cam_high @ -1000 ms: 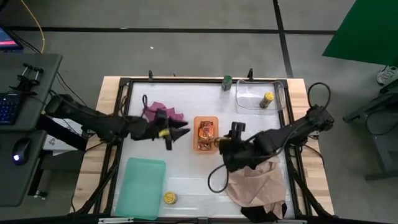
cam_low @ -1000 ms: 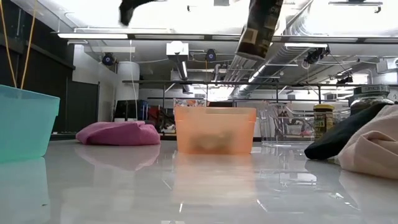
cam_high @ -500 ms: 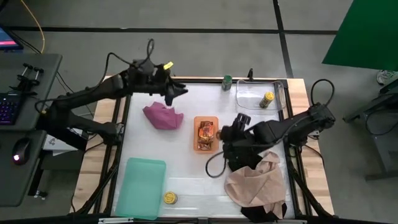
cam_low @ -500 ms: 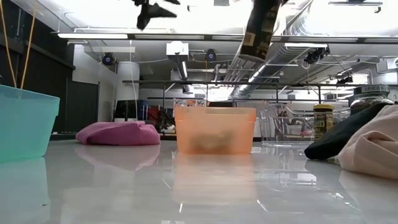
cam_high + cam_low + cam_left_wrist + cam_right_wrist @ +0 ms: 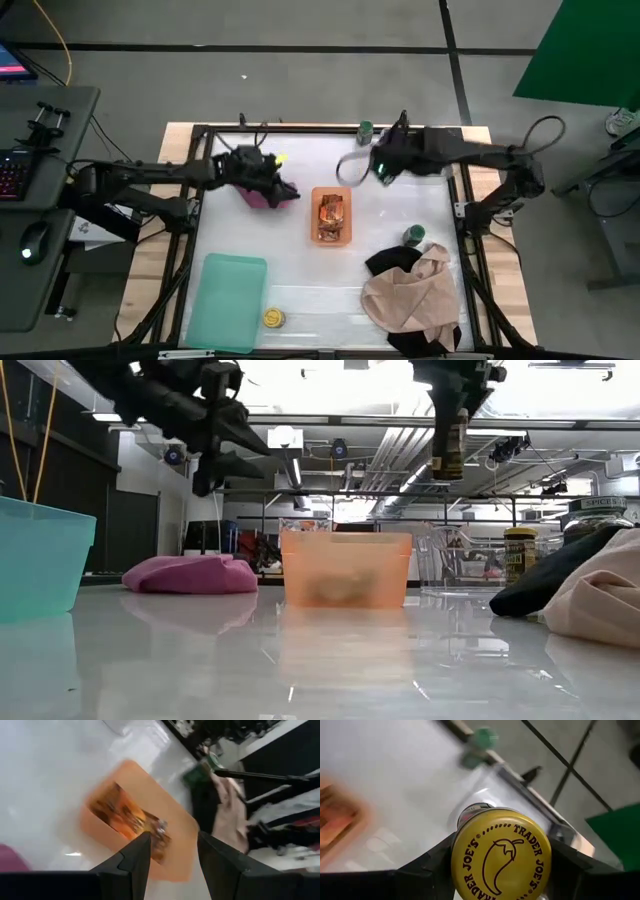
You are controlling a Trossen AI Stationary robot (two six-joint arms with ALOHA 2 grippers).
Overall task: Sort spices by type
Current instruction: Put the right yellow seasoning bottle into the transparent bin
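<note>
Right wrist view has the right gripper clamped round a yellow-lidded jar, rigid and probably slick, above the tabletop's far edge, while the left gripper hangs open.

Your right gripper is clamped on a yellow-lidded jar, upright in the air near the clear tray. Orange-and-black packets lie in the orange bin. One green-lidded jar stands at the far edge, another beside the black cloth. A second yellow-lidded jar sits near the teal tray.
</note>
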